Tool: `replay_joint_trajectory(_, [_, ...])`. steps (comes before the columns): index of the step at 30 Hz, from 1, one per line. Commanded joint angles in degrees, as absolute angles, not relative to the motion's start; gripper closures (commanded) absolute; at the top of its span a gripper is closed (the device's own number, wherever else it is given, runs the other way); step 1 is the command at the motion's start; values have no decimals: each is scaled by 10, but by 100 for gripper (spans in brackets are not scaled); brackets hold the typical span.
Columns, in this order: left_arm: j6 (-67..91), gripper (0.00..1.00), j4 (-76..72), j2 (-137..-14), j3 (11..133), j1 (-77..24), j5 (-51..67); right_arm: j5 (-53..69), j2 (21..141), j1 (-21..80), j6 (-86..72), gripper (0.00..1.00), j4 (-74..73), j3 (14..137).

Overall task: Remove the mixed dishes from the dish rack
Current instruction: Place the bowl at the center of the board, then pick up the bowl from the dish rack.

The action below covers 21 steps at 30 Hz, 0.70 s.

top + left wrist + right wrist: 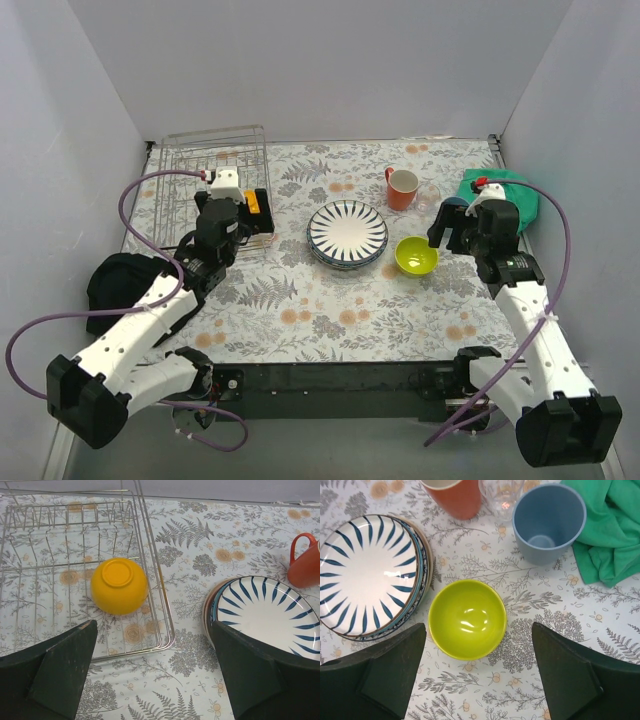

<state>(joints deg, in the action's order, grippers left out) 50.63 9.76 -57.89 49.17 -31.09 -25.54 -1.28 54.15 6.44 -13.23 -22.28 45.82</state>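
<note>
- Top external view: the dish rack (215,150) sits at the far left of the tabletop (300,300), well apart from the dishes grouped to its right.
- The left pincer (154,625) hangs over the rack's near right corner, jaws spread wide and holding nothing.
- An orange-yellow bowl (119,586) lies upside down inside the rack.
- The right pincer (479,625) is also spread wide and empty, above the lime-green bowl (467,619), which stands upright on the tabletop.
- Just left of that bowl is the plate stack (365,575), striped plate on top; the rims beneath look blue and tan, though they are hard to make out.
- Beyond stand the orange mug (455,497), clear glass (501,495) and light-blue cup (550,522), the cup just beside the green cloth (612,530).
</note>
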Motion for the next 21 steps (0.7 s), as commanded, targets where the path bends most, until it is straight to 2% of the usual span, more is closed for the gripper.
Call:
replay_joint_trajectory(1, [558,2,87,-594,491,-282,-218,-9,495,63,-117,4,-211,464])
replay_joint_trajectory(12, [769,2,120,-707,541,-135,-78,-4,421,63,-94,2,-204,432])
replay_joint_trajectory(21, [943,2,78,-795,548,-80,-82,22,382,75,-90,2,-191,420])
